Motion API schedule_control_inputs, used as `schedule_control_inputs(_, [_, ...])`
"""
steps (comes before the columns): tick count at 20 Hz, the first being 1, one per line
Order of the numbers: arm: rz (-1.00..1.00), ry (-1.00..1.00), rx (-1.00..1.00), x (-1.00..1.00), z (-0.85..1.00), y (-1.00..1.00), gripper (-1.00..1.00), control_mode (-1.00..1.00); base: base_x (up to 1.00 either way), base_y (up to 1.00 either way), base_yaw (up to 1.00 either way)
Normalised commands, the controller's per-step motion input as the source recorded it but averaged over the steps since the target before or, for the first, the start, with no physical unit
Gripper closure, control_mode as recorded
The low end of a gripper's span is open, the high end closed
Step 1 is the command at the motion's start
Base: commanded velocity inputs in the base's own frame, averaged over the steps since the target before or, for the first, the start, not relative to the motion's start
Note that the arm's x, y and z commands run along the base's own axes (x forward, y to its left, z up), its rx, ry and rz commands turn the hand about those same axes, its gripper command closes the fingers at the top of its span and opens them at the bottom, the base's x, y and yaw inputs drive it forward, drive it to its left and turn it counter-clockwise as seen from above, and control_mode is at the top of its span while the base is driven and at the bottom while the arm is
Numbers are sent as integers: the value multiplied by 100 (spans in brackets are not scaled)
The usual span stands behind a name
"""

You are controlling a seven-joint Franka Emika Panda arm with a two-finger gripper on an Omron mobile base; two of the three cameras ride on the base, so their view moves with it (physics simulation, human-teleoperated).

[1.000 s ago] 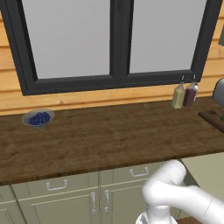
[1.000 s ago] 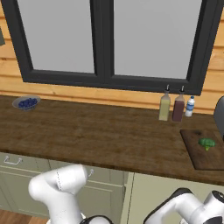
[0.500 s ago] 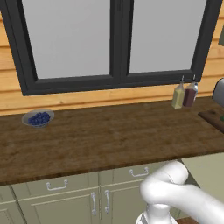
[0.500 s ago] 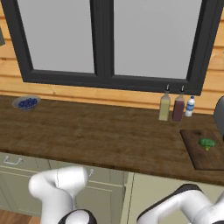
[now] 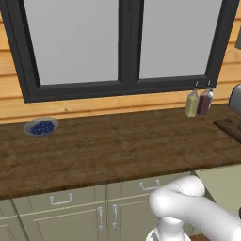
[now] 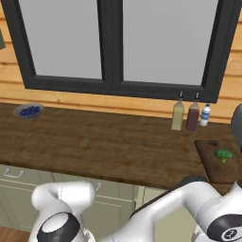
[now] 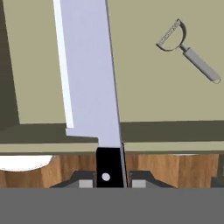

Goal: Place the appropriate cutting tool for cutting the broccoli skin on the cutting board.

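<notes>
In the left base view, the counter (image 5: 117, 155) runs across the frame, and the cutting board (image 5: 230, 126) shows as a dark corner at its right end. Two bottles (image 5: 197, 102) stand by the window and a bowl of berries (image 5: 41, 127) sits far to the left. The white arm (image 5: 188, 207) bends down below the counter's front edge.

In the right base view, the cutting board (image 6: 215, 165) lies at the right end of the counter with the broccoli (image 6: 223, 154) on its far part. No tool is on it. The arm reaches low in front of the cabinets, so the board is above the jaws and off to one side.

In the hand view, the jaws are closed on the black handle of the knife (image 7: 87, 78), a fingertip (image 7: 85, 180) pressing each side. Its pale blade runs straight out ahead of them over what looks like a drawer floor (image 7: 144, 100). A peeler (image 7: 188, 48) lies loose ahead and to the right of the jaws, well apart from the blade.

The pick-up step looks done. The next move calls for lifting the knife clear, raising it over the counter edge, carrying it to the board and laying it beside the broccoli.
</notes>
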Motion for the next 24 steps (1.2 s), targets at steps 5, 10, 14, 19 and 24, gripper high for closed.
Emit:
schedule_control_inputs(5, [0, 0, -2, 35, 68, 26, 100, -100, 0, 0, 0])
schedule_control_inputs(10, [1, 0, 0, 89, 39, 19, 100, -100, 0, 0, 0])
schedule_control_inputs(14, [7, 0, 0, 99, 33, 0, 100, -100, 0, 0, 0])
schedule_control_inputs(19, [7, 0, 0, 93, 14, 0, 100, -100, 0, 0, 0])
schedule_control_inputs(24, [9, 0, 0, 85, 0, 0, 100, -100, 0, 0, 0])
